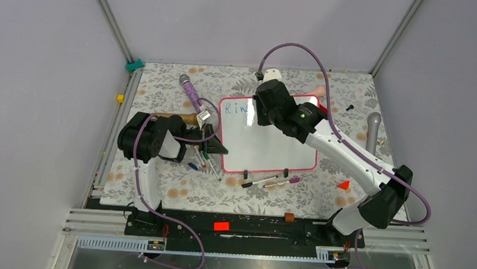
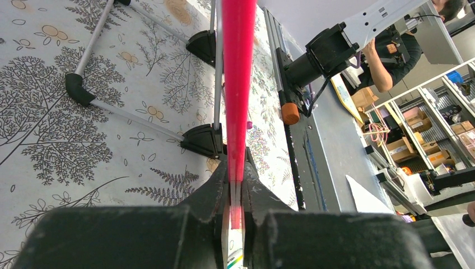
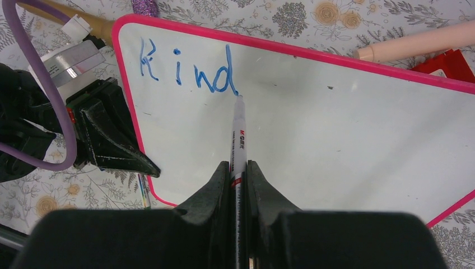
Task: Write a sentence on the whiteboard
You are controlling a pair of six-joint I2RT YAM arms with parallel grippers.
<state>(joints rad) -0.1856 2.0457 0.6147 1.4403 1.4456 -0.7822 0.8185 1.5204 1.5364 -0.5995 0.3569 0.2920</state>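
Note:
The whiteboard stands on legs on the floral table cover, white with a pink rim, and "Kind" is written on it in blue. My right gripper is shut on a white marker, whose tip touches the board just after the "d". In the top view this gripper hangs over the board's upper middle and hides part of the word. My left gripper is shut on the board's pink rim, pinching the left edge. The left gripper's fingers also show in the right wrist view.
Loose pens and a purple-capped marker lie in front of the board, more pens by the left gripper. A purple microphone, a grey microphone, a red triangle and an orange block surround it.

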